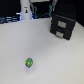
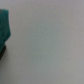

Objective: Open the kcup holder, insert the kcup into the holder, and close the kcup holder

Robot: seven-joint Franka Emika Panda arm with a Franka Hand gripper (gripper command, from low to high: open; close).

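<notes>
The kcup holder (image 1: 63, 22) is a black boxy unit with two stacked front panels, standing on the white table at the exterior view's upper right. Both panels look shut. The kcup (image 1: 29, 62) is a tiny green pod with blue and white marks, lying on the table near the front, well apart from the holder. The white arm base (image 1: 25, 10) and part of the arm show at the back. I can make out the gripper's fingers in both views. The wrist view shows bare white table (image 2: 50, 45), a blurred teal shape (image 2: 5, 25) and a dark patch at one edge.
The white table (image 1: 45, 50) spreads between the pod and the holder. Dark clutter and a black background run along the back edge behind the arm base.
</notes>
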